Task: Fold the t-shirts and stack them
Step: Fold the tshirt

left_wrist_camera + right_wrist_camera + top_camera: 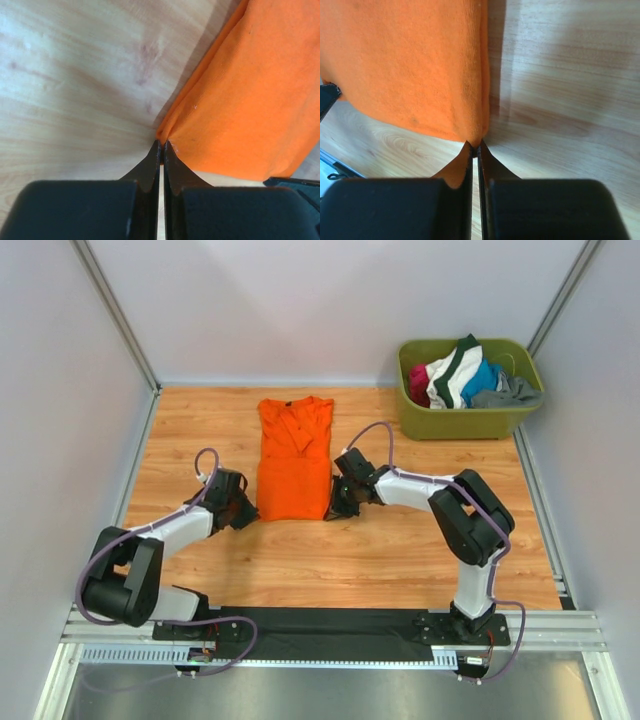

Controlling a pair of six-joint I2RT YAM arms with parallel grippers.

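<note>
A bright orange t-shirt (293, 458) lies on the wooden table, folded into a long strip with its collar at the far end. My left gripper (247, 512) is shut on the shirt's near left corner (163, 136). My right gripper (335, 510) is shut on the near right corner (474, 142). The orange t-shirt fills the upper right of the left wrist view (250, 100) and the upper left of the right wrist view (410, 65). Both pinched corners sit low at the table surface.
An olive-green plastic tub (470, 420) stands at the back right and holds several more bundled shirts (462, 377). White walls with metal rails enclose the wooden table (340, 560). A black mat (330, 625) lies along the near edge.
</note>
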